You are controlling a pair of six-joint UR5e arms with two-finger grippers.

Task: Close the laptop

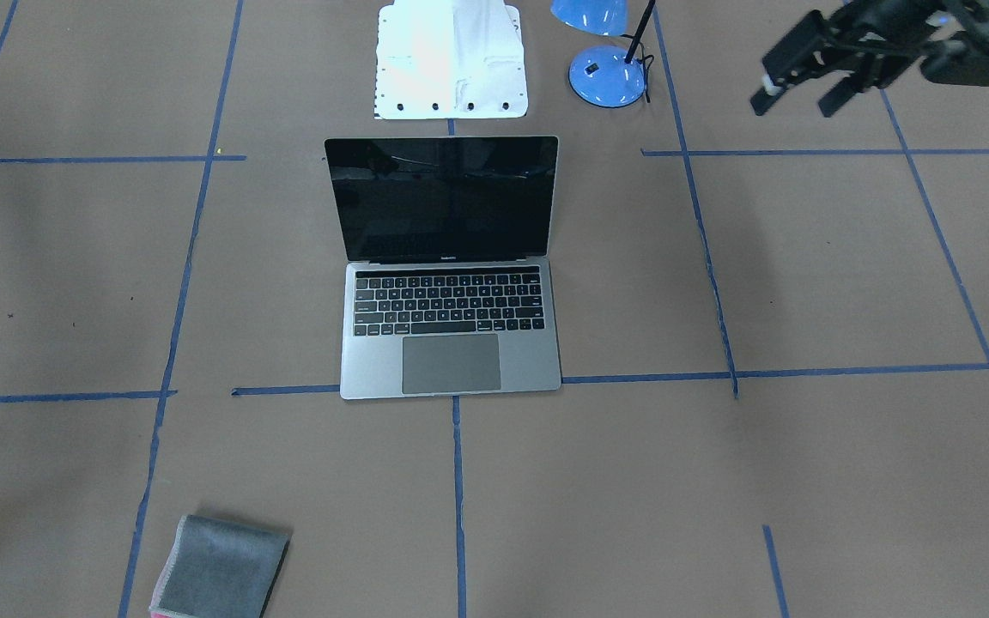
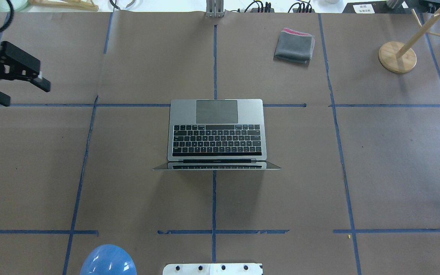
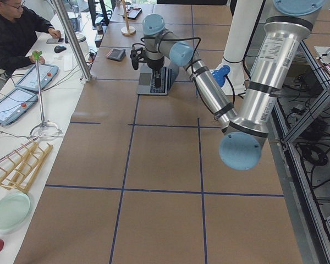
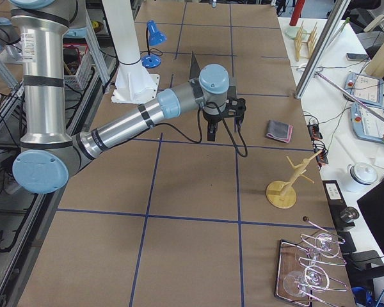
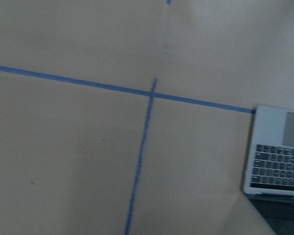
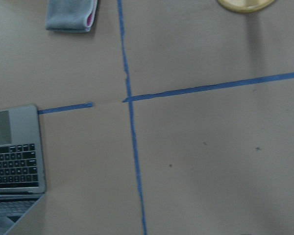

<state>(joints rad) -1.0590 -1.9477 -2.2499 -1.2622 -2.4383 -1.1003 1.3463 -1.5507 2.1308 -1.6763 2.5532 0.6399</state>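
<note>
Bare brown paper covers the table on both sides of the laptop, so I see open room there for either arm. Its lid stands open, tilted back toward the robot, with bare paper behind it up to the white mount plate. The blue lamp stands beside that plate on the robot's left, apart from the lid. The folded cloth and wooden stand sit beyond the trackpad, rightward, well apart. Only paper lies between my spread left gripper and the laptop.
</note>
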